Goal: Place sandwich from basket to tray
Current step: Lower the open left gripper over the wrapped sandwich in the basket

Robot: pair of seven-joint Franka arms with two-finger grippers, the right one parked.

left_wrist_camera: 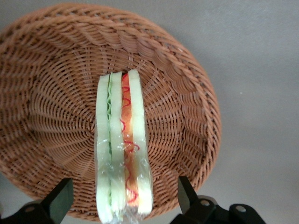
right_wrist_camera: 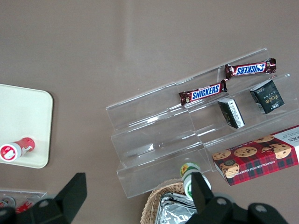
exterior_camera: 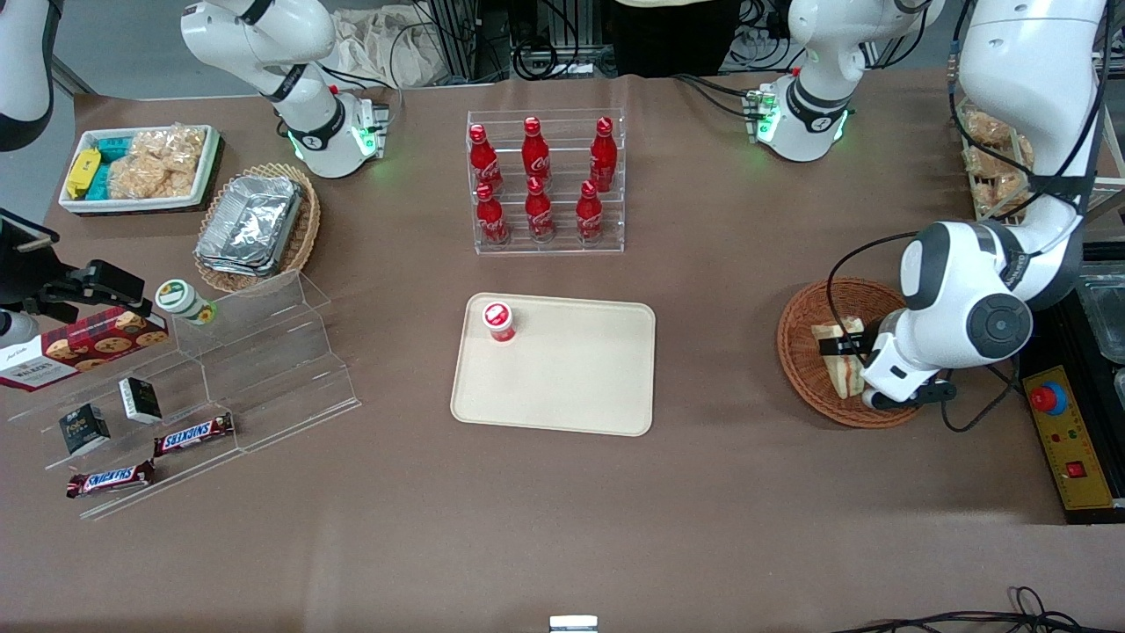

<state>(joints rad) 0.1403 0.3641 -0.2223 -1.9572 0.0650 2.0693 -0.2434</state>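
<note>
The end effector hangs low over the basket, fingers spread astride the upright sandwich, near the tray.

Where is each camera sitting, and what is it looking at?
Front view: faces the robots from high up, over the whole table, seeing both arms, the tray and the gripper above the basket.
Left wrist view: rides the working arm, looking down at the sandwich between open fingers.
Right wrist view: rides the parked arm, looking down at the Snickers bars.
Front and left wrist views share basket and sandwich.
</note>
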